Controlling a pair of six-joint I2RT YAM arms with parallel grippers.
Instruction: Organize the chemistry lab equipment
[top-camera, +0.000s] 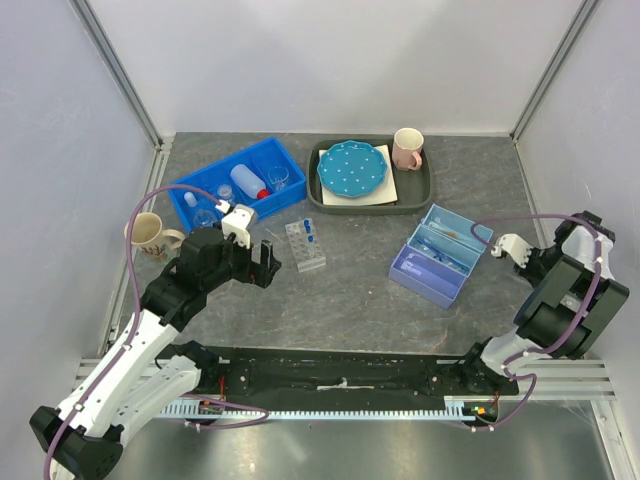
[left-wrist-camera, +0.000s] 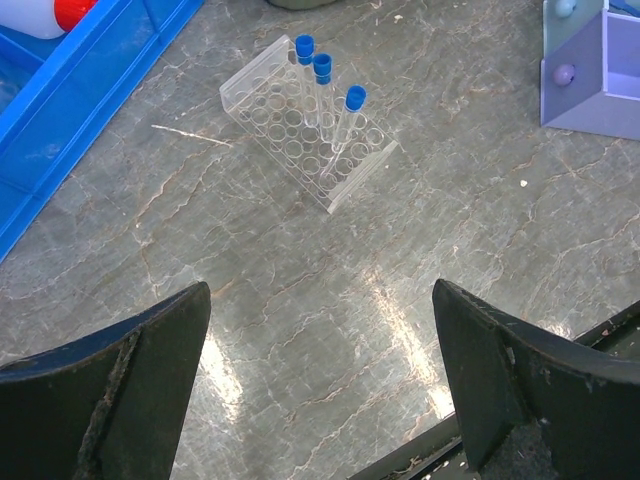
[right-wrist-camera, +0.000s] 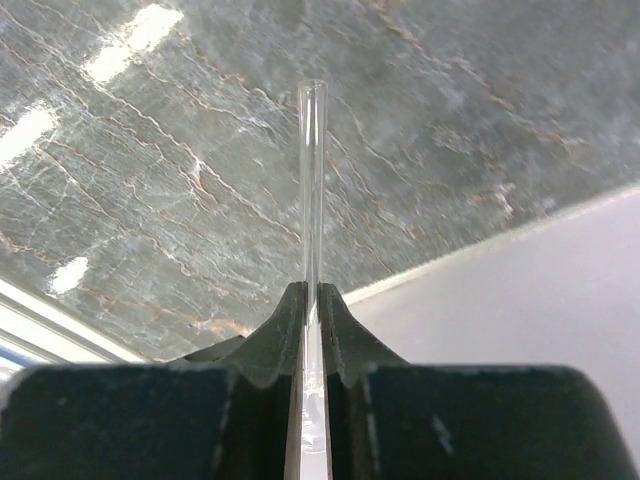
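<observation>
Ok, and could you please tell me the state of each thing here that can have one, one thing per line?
left hand: open, nothing between its fingers.
right hand: shut on the clear glass tube.
clear glass tube: held, sticking out past the fingers.
test-tube rack: standing, three blue-capped tubes in it.
squeeze bottle: lying in the blue bin.
drawer box: open.
pink mug: upright.
beige mug: upright.

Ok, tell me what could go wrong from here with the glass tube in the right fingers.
1. The glass tube is thin and sticks far out of the shut right fingers: it could slip or snap.
2. Carried toward the rack, its bare tip could strike the purple box in between.
3. The open left fingers hover near the rack; a nudge might tip its blue-capped tubes.
</observation>
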